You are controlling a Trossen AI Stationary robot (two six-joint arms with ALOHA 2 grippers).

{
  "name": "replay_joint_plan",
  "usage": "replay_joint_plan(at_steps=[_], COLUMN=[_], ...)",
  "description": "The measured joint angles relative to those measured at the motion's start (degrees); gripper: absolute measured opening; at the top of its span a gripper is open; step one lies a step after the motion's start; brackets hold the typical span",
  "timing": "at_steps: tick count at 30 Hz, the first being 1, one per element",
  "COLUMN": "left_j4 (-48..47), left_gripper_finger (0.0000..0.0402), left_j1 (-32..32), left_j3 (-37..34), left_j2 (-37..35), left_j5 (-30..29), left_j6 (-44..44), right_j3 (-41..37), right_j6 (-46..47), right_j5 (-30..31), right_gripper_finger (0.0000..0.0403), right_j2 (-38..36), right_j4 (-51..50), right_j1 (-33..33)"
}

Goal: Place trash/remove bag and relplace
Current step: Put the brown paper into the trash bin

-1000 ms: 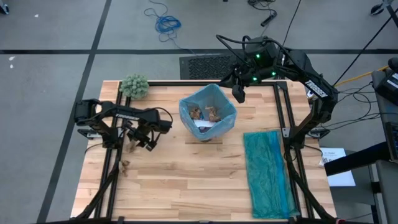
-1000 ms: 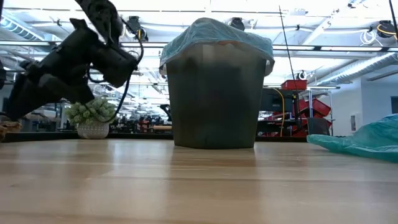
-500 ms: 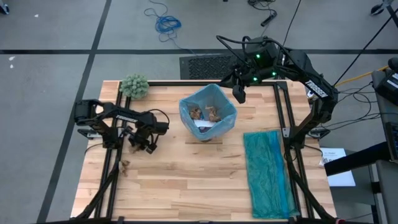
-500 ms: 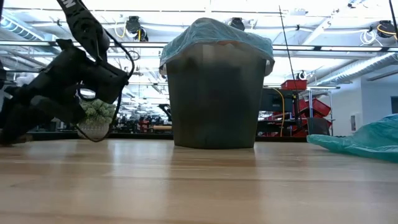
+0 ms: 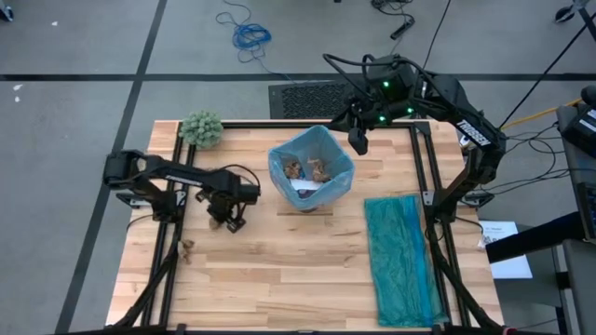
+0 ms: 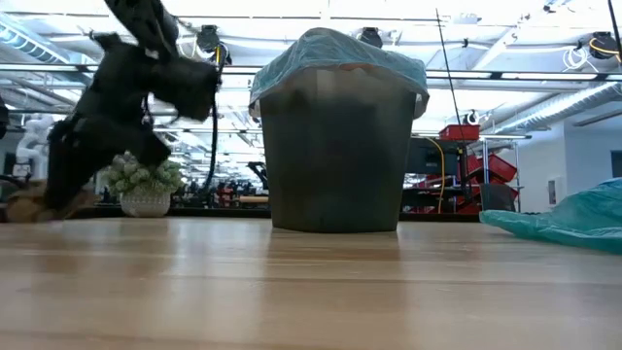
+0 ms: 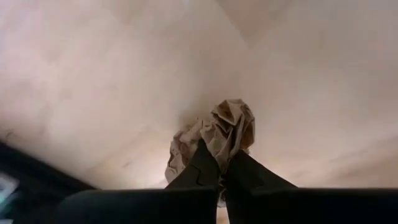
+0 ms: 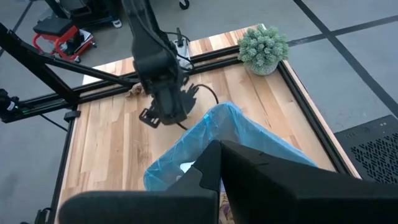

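Left of the blue-lined bin (image 5: 311,167), the left gripper (image 7: 222,167) is clamped on a brown wad (image 7: 214,137) — right gripper (image 5: 358,142) closed, empty, hanging over the bin's far rim.

The high camera looked straight down on the whole table (image 5: 279,270) from far above. The low camera sat at table-top height, facing level across the boards at the bin (image 6: 337,146), with the room behind. The left wrist camera pointed down at the wood from very close. The right wrist camera looked from above and behind the bin across the table. The potted plant (image 5: 201,128) appeared in the high, low and right wrist views.
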Motion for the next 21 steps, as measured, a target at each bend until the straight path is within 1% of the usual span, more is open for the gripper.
replay_joint_plan(at_steps=[7, 11, 14, 17, 19, 21], left_j4=[-6.0, -10.8, -11.7, -8.5, -3.5, 4.0], left_gripper_finger=[0.0004, 0.0003, 0.0003, 0.0003, 0.0002, 0.0002], left_j1=[-1.6, -3.5, -4.6, -4.9, -4.9, -4.3], left_j3=[9.4, 16.8, 23.2, 29.7, 33.6, 37.0], left_j2=[-10.0, -15.6, -18.5, -20.0, -20.4, -20.2], left_j5=[-2.1, -6.1, -10.3, -17.6, -22.8, -26.3], left_j6=[-8.7, -12.9, -14.9, -14.4, -11.7, -6.6], right_j3=[0.0, 0.0, 0.0, 0.0, 0.0, 0.0], right_j6=[-0.5, -0.5, -1.1, -1.3, -1.3, -1.3], right_j5=[0.0, 0.0, 0.0, 0.2, 0.3, 0.3], right_gripper_finger=[0.0000, 0.0000, 0.0000, 0.0000, 0.0000, 0.0000], right_j2=[0.0, 0.0, 0.0, 0.0, 0.0, 0.0], right_j4=[0.0, 0.0, 0.1, 0.4, 0.5, 0.9], right_j1=[0.0, 0.0, 0.0, 0.0, 0.0, 0.0])
